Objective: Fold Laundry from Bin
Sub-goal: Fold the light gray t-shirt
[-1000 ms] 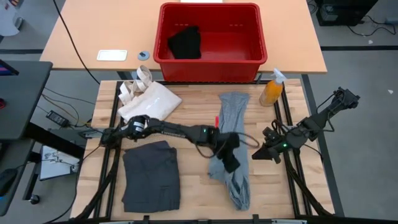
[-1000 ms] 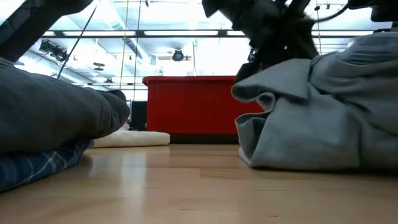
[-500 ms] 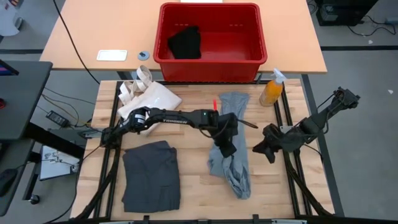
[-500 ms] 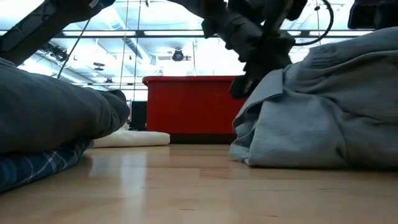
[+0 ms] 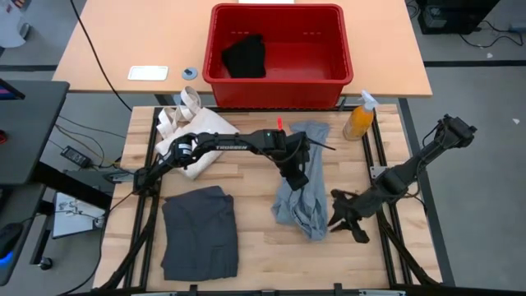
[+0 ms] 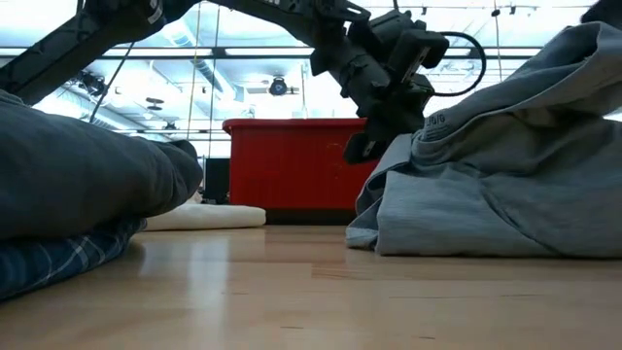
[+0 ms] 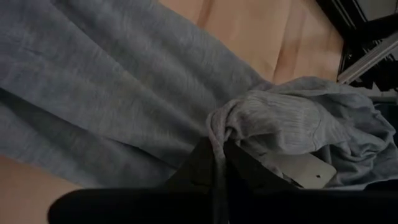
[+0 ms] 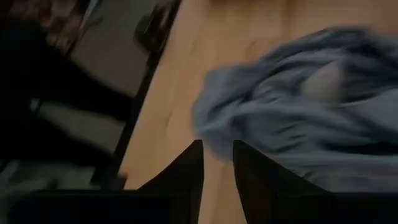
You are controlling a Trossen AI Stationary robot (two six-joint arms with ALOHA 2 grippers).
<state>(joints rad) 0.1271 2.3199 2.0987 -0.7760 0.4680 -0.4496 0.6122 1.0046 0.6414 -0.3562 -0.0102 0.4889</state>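
A light grey garment (image 5: 306, 156) lies long on the table's right half. My left gripper (image 5: 297, 180) reaches across from the left and is shut on it near its middle; the low view shows this gripper (image 6: 362, 146) at the cloth's left edge. My right gripper (image 5: 336, 215) hovers open by the garment's near right side, nothing between its fingers (image 8: 186, 171). A dark charcoal-grey piece (image 5: 200, 234) lies folded at the near left, with blue plaid cloth (image 6: 49, 262) under it. A black piece (image 5: 244, 56) lies in the red bin (image 5: 278, 82). My left gripper pinches a bunched fold of the light grey garment (image 7: 219, 132) between its two fingers. The fingers slant down from the table's left. The held fold is raised a little, and the rest of the garment (image 6: 486, 194) lies heaped and slack on the table.
A cream tote bag (image 5: 197, 131) lies at the far left of the table, under my left arm. An orange spray bottle (image 5: 359, 119) stands at the far right, beside the garment. The bin sits on a second table beyond the far edge.
My left gripper has swung toward the table's far edge, still shut on the grey garment. The garment's near end has been drawn along and folded up, so the garment lies shorter; its far end has stayed. My right gripper has rolled and moved toward the garment and the near edge.
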